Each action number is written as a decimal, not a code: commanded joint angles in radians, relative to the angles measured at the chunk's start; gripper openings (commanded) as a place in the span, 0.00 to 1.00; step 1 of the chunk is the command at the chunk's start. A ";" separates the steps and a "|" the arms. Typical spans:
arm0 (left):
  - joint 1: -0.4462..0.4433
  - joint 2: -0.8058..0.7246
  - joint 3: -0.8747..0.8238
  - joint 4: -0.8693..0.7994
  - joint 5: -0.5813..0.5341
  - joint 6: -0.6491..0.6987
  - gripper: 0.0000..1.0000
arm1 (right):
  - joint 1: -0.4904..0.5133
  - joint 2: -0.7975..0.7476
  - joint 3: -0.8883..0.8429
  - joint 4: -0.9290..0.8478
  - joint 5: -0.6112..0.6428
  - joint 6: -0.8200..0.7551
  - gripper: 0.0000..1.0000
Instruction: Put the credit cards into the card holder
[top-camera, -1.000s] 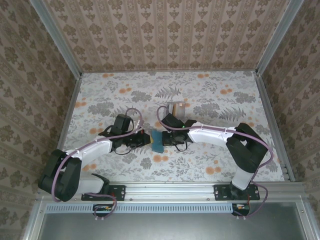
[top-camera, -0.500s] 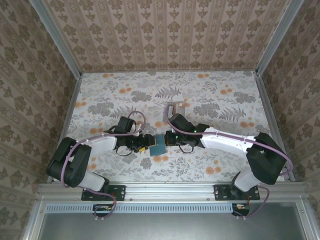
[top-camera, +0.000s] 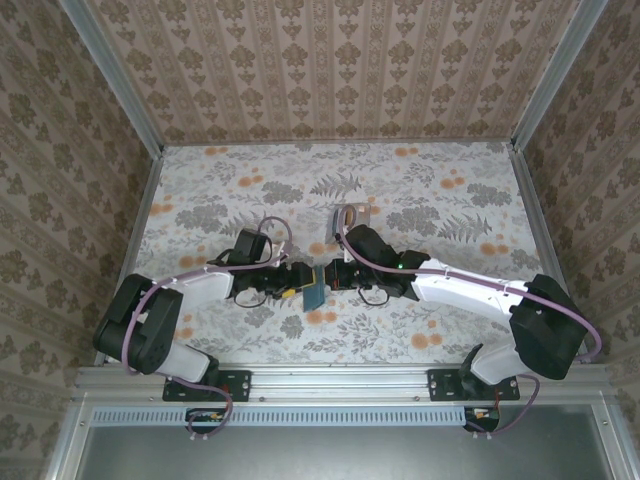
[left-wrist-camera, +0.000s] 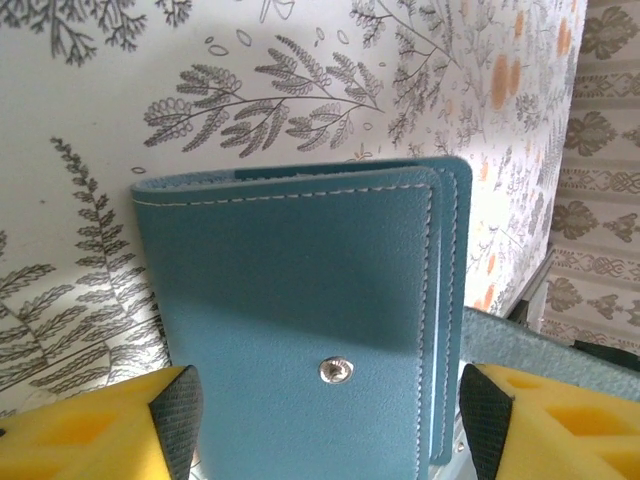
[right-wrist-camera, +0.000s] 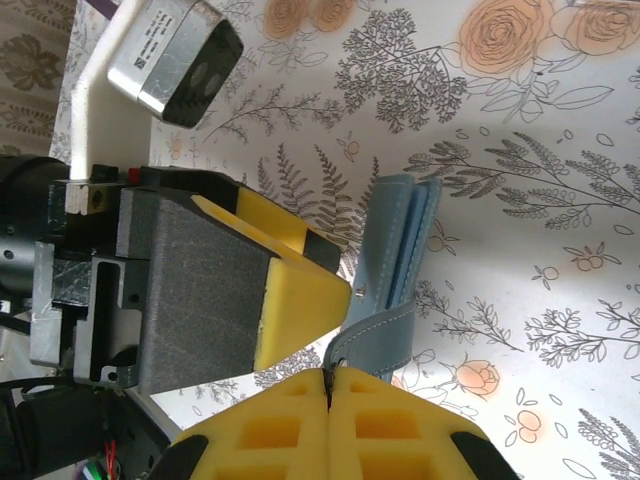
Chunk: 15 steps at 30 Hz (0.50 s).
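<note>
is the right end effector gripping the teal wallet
Yes, the right end effector is shut with the strap of the teal wallet pinched between its yellow tips.

Bright, even light; a soft shadow crosses the teal wallet (left-wrist-camera: 300, 290), glare to its right; the near pads (left-wrist-camera: 90, 430) of the left gripper (left-wrist-camera: 325, 425) look blurred

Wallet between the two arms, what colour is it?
The wallet is teal with a silver snap; clearest in the left wrist view.

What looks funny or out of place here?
The teal leather folding wallet stands up on edge, not lying flat: the right gripper pinches its flap while the left gripper is open around it.
</note>
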 joint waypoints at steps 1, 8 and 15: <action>0.004 0.012 0.009 0.013 0.014 0.002 0.71 | -0.004 -0.008 -0.001 0.043 -0.038 -0.016 0.00; -0.001 0.030 0.029 0.001 0.019 0.014 0.74 | -0.004 -0.012 0.001 0.047 -0.031 -0.017 0.00; 0.013 0.038 0.039 -0.029 0.005 0.033 0.54 | -0.004 -0.006 0.011 0.019 -0.026 -0.025 0.00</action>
